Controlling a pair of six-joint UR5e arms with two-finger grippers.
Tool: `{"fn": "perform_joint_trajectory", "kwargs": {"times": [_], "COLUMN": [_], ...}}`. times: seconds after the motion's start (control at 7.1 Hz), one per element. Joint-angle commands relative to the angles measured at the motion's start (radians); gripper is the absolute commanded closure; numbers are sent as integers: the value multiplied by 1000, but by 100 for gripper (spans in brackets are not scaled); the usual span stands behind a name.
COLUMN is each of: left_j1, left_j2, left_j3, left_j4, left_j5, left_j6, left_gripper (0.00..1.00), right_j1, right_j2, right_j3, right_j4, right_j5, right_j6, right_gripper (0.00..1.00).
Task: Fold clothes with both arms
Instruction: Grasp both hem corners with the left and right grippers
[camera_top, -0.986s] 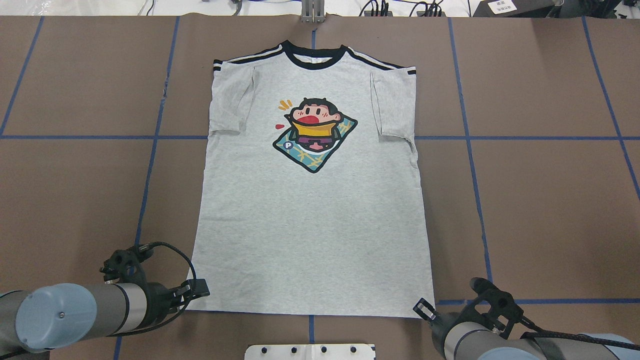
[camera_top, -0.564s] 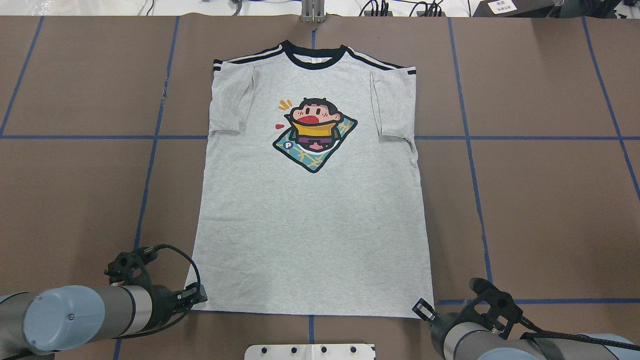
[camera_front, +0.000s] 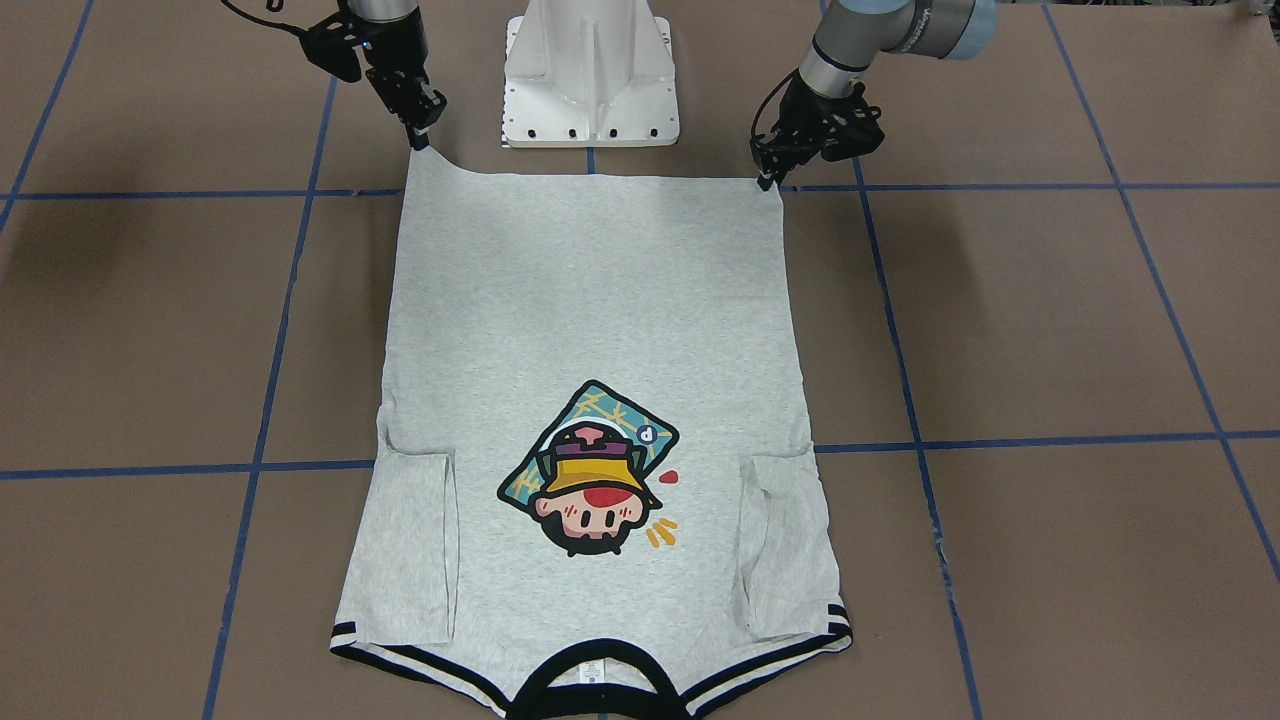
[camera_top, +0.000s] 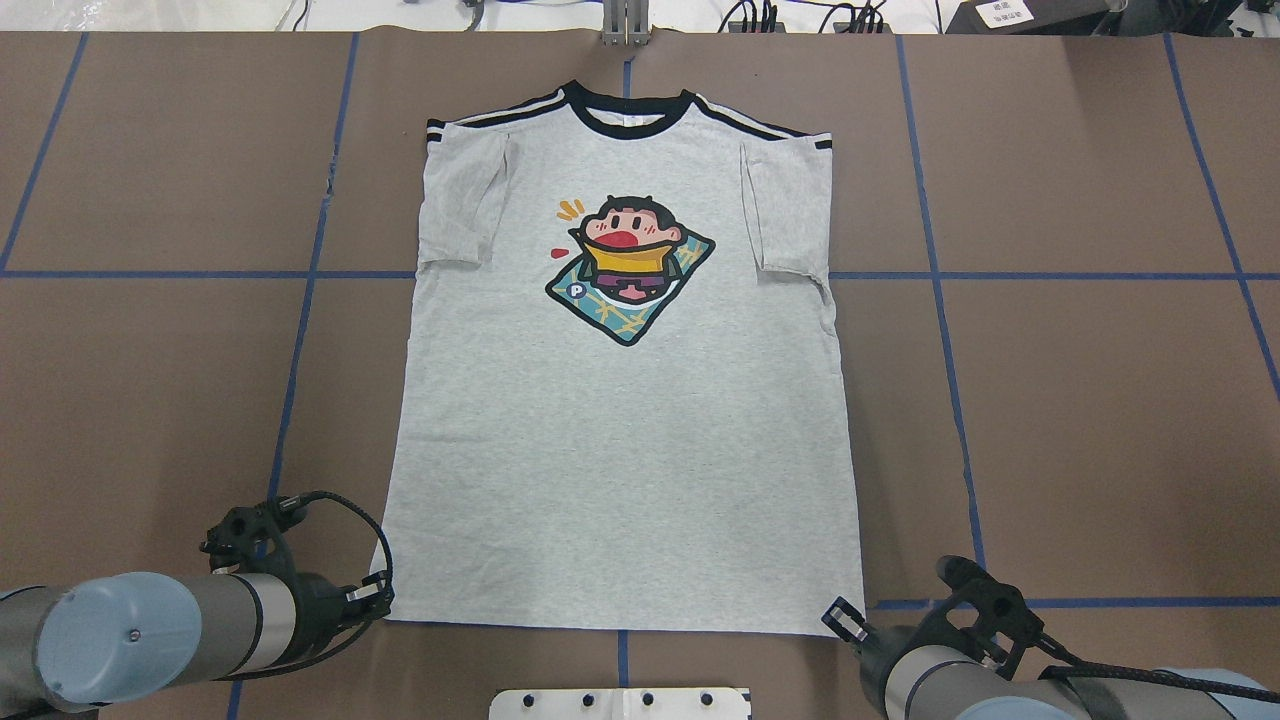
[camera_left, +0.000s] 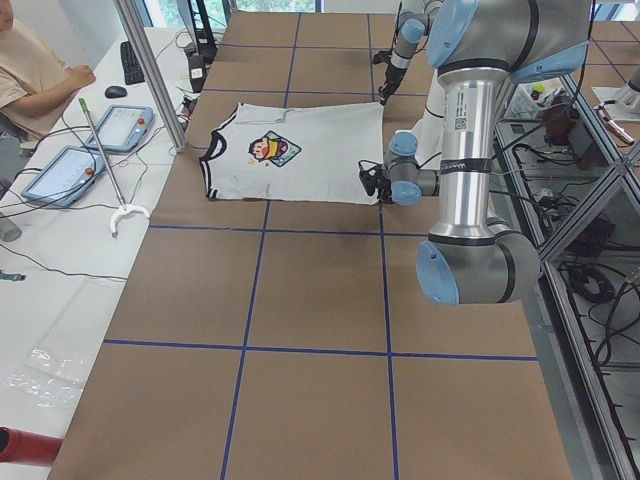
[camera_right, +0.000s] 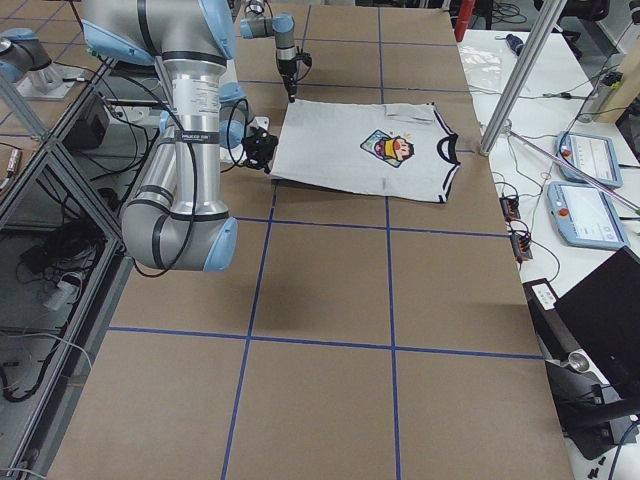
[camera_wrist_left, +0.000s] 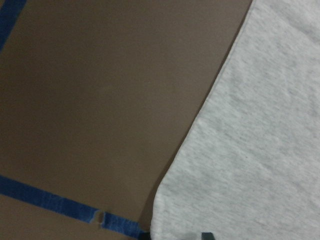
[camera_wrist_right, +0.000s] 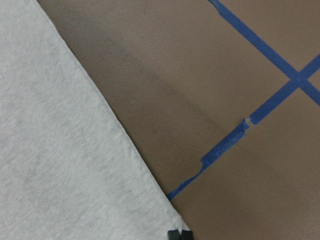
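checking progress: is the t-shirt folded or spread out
Spread, mostly: the T-shirt lies flat at full length, print up; only its two sleeves are folded inward onto the body.

The left arm and right arm reach low. The left gripper is at seven o'clock, jaw gap unclear. The right gripper, at five o'clock, is pinched on the shirt corner.
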Motion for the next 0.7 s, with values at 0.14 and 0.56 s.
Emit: {"fn": "perform_joint_trajectory", "kwargs": {"times": [0.14, 0.56], "left_j1": [24, 71], "left_j2": [3, 7], "left_j3": [-93, -276], "left_j4": [2, 80], "left_j5": [-73, -74], "left_j6": [-38, -113], "left_gripper": [100, 100], "right_j1": [5, 11], "right_j2": [-9, -9], "right_j3": [43, 179], "right_j4": [0, -133], "right_j5": [1, 9], "right_j6": [0, 0], "right_gripper": [100, 100]}}
